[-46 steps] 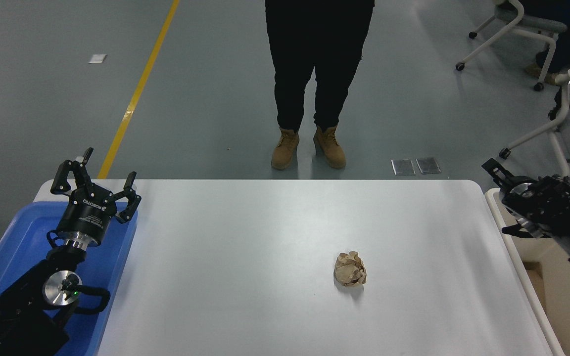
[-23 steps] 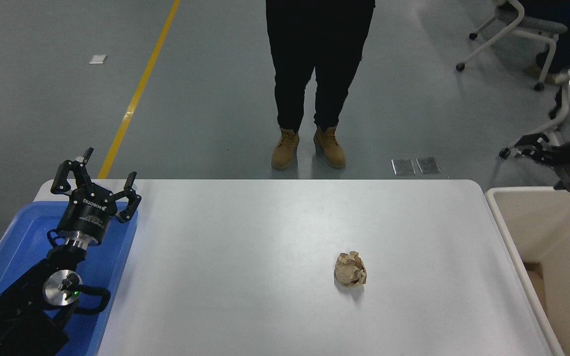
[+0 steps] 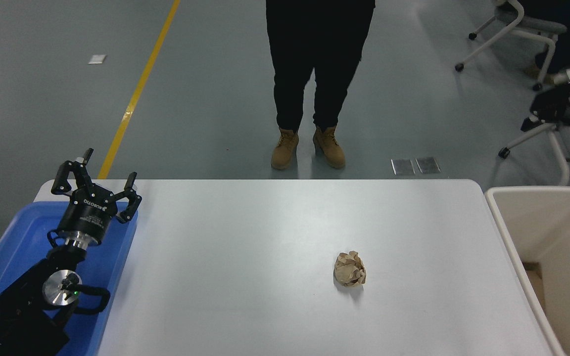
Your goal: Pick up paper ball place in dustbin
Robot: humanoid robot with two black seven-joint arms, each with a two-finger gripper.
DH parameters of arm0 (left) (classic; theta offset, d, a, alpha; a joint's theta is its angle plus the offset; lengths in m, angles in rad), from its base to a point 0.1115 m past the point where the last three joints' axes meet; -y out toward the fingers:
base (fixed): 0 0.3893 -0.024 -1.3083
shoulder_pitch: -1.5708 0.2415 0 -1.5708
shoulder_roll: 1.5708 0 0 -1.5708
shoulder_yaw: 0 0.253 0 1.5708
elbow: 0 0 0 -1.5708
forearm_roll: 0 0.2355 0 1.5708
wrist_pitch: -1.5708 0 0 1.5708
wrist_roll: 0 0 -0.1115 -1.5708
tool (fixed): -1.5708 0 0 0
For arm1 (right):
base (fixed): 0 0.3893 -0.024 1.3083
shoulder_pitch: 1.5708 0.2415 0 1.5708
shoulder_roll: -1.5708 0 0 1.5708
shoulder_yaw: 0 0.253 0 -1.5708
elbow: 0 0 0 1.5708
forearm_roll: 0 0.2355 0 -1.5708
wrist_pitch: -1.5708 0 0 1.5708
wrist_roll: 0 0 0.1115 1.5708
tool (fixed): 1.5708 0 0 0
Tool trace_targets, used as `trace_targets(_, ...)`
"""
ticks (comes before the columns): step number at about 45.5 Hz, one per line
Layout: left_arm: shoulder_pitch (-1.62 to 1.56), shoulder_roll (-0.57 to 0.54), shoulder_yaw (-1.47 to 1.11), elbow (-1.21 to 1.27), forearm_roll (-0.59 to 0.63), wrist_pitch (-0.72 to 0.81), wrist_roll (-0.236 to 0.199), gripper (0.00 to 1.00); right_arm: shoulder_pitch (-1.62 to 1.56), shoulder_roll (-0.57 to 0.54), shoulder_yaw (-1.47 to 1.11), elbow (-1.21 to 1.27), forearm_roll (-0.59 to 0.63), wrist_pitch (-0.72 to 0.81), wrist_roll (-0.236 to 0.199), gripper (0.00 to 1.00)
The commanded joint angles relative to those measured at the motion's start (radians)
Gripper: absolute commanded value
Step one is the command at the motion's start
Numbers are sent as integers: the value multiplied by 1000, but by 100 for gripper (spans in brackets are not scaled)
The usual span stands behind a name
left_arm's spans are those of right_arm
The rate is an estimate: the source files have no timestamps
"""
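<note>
The paper ball (image 3: 350, 269), a wrinkled tan-brown wad, lies alone on the white table (image 3: 245, 237), right of its middle. The cream-white dustbin (image 3: 501, 217) stands against the table's right edge, its deep inside showing. My right gripper (image 3: 545, 109) is a blurred black shape high at the right edge, above and beyond the dustbin, far from the paper ball. My left gripper (image 3: 96, 180) is parked at the lower left over a blue tray, open and holding nothing.
The shallow blue tray (image 3: 13, 237) sits under the left arm at the table's left side. A person in black trousers and tan boots (image 3: 308, 146) stands just past the far edge. Office chairs (image 3: 517, 29) are at the upper right.
My right arm has swung up and away, from low over the dustbin's far-left corner to high at the right edge. The paper ball and left arm have not moved.
</note>
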Motion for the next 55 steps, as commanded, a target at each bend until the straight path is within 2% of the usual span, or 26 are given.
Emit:
trace_targets(1,0,0,1,0,0,0,0,98,157,65,8,49,-1,86,0,100)
trace_targets(22,0,0,-1,0,0,0,0,98,178,100,57,53,1,86,0,100)
trace_targets(32,0,0,-1,0,0,1,0,98,-49,154,239,49,-4,86,0,100)
trace_targets(42,0,0,1,0,0,1,0,98,-285,278,348,23,-9,6,-2,100)
trace_targets(55,0,0,-1,0,0,0,0,98,-615,490,391,-157,2,-161,-2,100)
